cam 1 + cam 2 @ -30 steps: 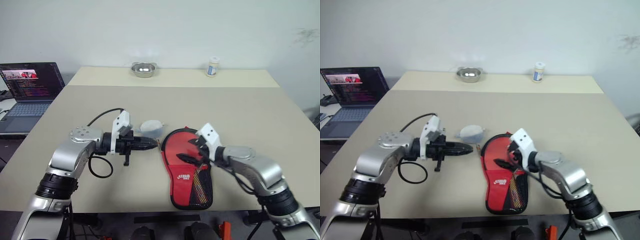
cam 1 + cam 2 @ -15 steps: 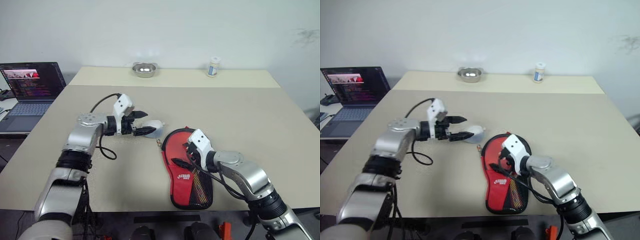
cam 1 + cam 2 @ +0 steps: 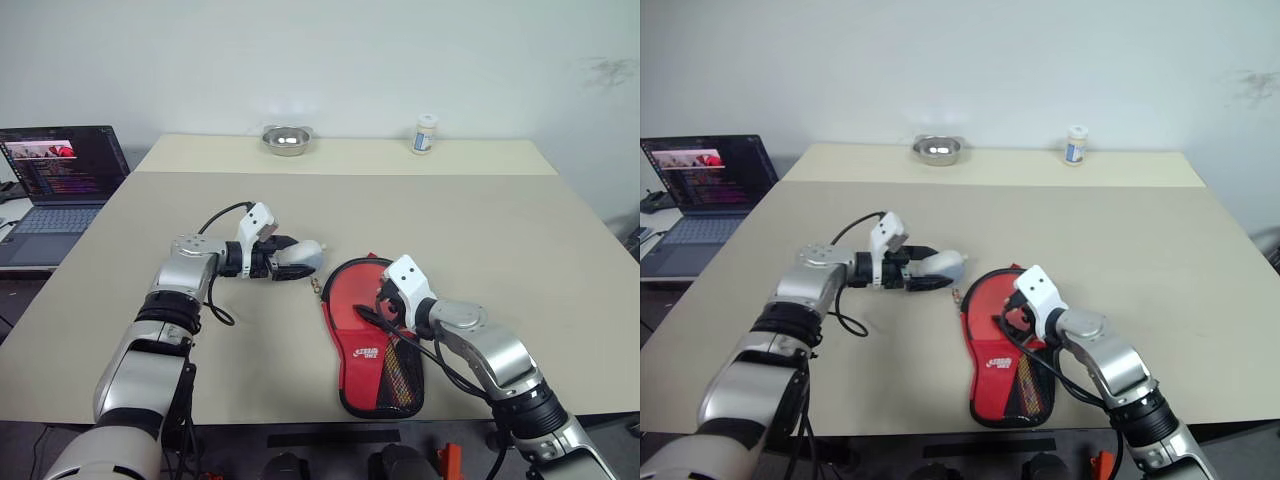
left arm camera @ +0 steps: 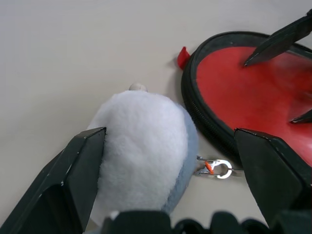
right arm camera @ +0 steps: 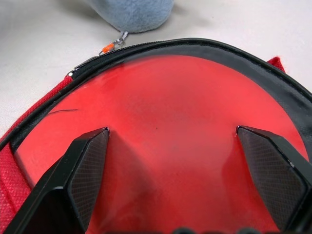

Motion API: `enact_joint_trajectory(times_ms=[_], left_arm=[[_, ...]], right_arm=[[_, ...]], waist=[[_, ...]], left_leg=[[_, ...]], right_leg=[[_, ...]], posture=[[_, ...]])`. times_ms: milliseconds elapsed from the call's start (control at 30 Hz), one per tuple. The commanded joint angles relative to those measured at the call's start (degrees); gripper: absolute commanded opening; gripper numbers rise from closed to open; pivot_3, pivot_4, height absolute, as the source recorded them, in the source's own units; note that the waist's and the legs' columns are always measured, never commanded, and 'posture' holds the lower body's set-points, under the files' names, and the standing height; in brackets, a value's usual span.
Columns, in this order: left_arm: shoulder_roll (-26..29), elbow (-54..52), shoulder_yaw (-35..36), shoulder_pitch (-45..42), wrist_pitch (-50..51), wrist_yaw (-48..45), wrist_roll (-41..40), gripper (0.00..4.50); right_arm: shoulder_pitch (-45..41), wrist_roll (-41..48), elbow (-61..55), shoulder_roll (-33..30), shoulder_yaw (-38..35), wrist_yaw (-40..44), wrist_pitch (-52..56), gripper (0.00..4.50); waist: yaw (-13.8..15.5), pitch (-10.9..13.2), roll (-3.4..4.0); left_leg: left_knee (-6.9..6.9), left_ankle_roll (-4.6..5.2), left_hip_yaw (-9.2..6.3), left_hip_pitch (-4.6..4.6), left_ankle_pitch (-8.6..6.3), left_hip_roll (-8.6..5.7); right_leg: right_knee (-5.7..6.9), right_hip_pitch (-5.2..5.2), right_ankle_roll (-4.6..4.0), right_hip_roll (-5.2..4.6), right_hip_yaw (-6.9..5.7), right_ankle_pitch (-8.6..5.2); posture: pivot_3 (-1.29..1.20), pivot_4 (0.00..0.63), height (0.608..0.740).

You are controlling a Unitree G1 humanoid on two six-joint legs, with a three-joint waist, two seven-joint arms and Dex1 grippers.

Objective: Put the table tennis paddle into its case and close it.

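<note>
Red-faced, the case (image 3: 372,340) lies on the beige desk (image 3: 500,240) at lower centre, holding the table tennis paddle (image 5: 185,146). The right end effector (image 3: 382,305) spreads wide above it, empty. The left end effector (image 3: 290,262), wide too, straddles a grey-white plush toy (image 4: 146,146) at centre-left.

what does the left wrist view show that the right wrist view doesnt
Left wrist view alone: the left gripper, open around the white front of a plush toy, and a small red tab at the case rim. Right wrist view alone: the right gripper up close, open over the case's red face. Both share the case, the toy's grey-blue side, the metal zipper pull and the beige table.
</note>
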Motion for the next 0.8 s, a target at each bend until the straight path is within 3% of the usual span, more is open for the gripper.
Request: enact_joint_trajectory(times_ms=[33,300,333,400,700,800], left_arm=[[-1.38,3.67,0.34,-1.99,-2.53,1.66,1.79,4.46],[-3.5,8.41,0.9,-2.58,-4.53,4.64,3.99,4.46],[-3.75,8.57,0.88,-2.41,-4.54,4.97,4.22,4.31],[-4.19,8.15,1.15,-1.94,-4.02,4.78,4.08,3.87],[-4.99,1.5,2.42,0.18,0.11,2.98,2.49,0.78],[-5.67,-1.75,2.35,0.12,1.9,3.34,2.23,0.31]], right_arm=[[0.38,-1.39,-0.62,0.07,0.18,-0.25,0.5,4.5],[0.85,-2.08,-1.08,0.35,0.11,-0.21,0.64,4.5],[0.87,-2.25,-1.02,0.42,0.1,-0.2,0.55,4.5],[0.87,-2.62,-0.93,0.47,0.17,-0.1,0.39,4.5],[1.06,-3.65,0.21,0.91,1.08,0.02,0.05,4.5],[1.81,-4.09,0.68,0.78,2.12,0.65,0.83,4.5]], waist=[[0.0,0.0,0.0],[-0.01,-0.02,-0.02],[-0.01,-0.02,-0.02],[-0.01,-0.02,-0.03],[-0.01,-0.03,-0.03],[0.03,-0.03,-0.04]], left_leg=[[0.0,0.0,0.0,0.0,0.0,0.0],[0.0,0.0,0.0,0.01,0.0,0.0],[0.0,0.0,0.0,0.01,0.0,0.0],[0.0,0.0,0.0,0.02,0.0,0.0],[0.0,0.0,-0.01,0.03,0.0,0.0],[0.0,0.0,-0.01,0.03,0.0,0.0]], right_leg=[[-0.01,0.0,0.0,0.0,0.01,0.0],[0.0,0.02,0.0,0.0,-0.01,0.0],[0.0,0.02,0.0,0.0,0.0,0.0],[0.0,0.03,0.0,-0.01,-0.01,0.0],[0.0,0.04,0.0,-0.01,-0.01,0.0],[0.0,0.05,0.0,-0.01,-0.01,0.0]], posture=[[0.0,0.15,0.74],[0.0,0.15,0.74],[0.0,0.15,0.74],[0.0,0.15,0.74],[0.0,0.15,0.74],[0.0,0.15,0.74]])
